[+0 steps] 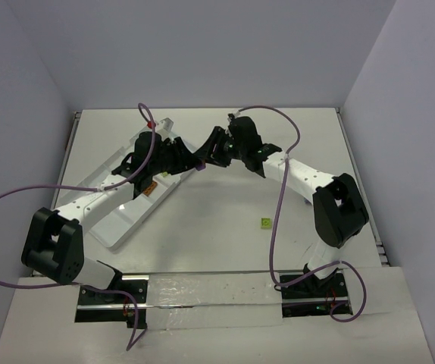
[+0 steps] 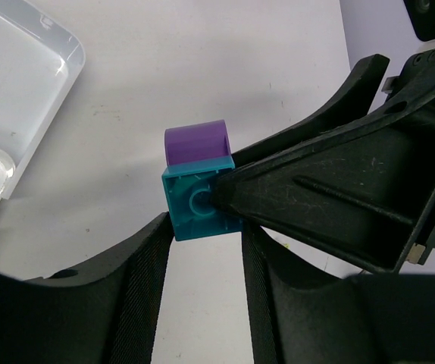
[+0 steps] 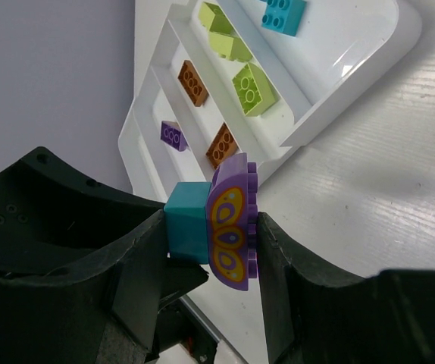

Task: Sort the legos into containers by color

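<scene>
A teal brick (image 3: 186, 224) stuck to a purple brick (image 3: 233, 224) with a yellow butterfly print hangs above the table beside the white tray (image 3: 369, 61). My right gripper (image 3: 210, 227) is shut on the pair, one finger on the teal face and one on the purple studs. My left gripper (image 2: 202, 227) meets it from the other side, its fingertips pressed against both sides of the teal brick (image 2: 201, 202), with the purple brick (image 2: 196, 142) behind. In the top view both grippers (image 1: 201, 158) meet at the tray's far right end.
The tray (image 1: 123, 220) lies slantwise at the left. Its compartments hold a teal brick (image 3: 283, 14), lime bricks (image 3: 254, 89), orange-brown bricks (image 3: 191, 82) and a small purple brick (image 3: 173, 135). One lime brick (image 1: 265, 223) lies loose on the table to the right.
</scene>
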Controlling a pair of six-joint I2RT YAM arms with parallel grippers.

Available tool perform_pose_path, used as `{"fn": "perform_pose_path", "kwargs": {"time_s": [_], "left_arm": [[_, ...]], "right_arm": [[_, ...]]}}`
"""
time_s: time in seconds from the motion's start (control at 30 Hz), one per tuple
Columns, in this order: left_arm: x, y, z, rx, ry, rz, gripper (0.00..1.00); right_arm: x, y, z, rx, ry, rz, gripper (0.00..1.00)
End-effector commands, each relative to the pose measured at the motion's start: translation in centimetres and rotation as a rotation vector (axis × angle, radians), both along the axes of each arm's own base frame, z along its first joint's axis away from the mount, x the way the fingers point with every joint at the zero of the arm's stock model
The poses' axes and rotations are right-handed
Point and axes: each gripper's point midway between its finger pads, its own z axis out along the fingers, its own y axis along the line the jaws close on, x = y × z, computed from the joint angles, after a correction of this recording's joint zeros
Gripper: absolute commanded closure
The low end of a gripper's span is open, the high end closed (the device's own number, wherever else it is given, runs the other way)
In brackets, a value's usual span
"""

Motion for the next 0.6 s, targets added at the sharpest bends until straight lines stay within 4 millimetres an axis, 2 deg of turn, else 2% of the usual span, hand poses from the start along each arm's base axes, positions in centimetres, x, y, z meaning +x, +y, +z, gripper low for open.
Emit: {"fn": "perform_pose_path", "kwargs": {"time_s": [0.0, 0.07, 0.17, 0.23, 0.27, 0.37, 0.5, 0.57], "left_arm": [[1.1, 0.6, 1.7, -0.010, -0.087, 0.045, 0.53], [0.9, 0.6, 1.3, -0.007, -0.079, 0.038, 0.50], [0.3, 0.5, 0.6, 0.001, -0.051, 0.014, 0.22], [-0.2, 0.6, -0.2, 0.022, -0.021, 0.004, 0.04], [-0.4, 0.7, -0.3, 0.025, -0.016, 0.001, 0.01], [-0.9, 1.3, -0.7, 0.041, -0.007, 0.014, 0.01], [-1.8, 2.2, -1.2, 0.059, 0.017, 0.040, 0.01], [-1.9, 2.3, -1.3, 0.057, 0.020, 0.049, 0.01]], "right_arm": [[-2.2, 1.0, 2.5, 0.082, -0.018, 0.071, 0.66], [-2.3, 0.8, 1.8, 0.074, -0.004, 0.063, 0.66], [-1.6, -0.5, 0.3, 0.013, -0.002, 0.018, 0.67], [-0.8, -3.1, -2.4, -0.134, 0.013, -0.065, 0.66], [-0.6, -4.3, -3.5, -0.205, 0.012, -0.099, 0.66], [-0.3, -7.4, -6.9, -0.374, 0.026, -0.131, 0.65], [-1.7, -9.5, -11.3, -0.530, 0.110, -0.096, 0.63], [-2.1, -10.0, -12.4, -0.562, 0.128, -0.079, 0.60]]}}
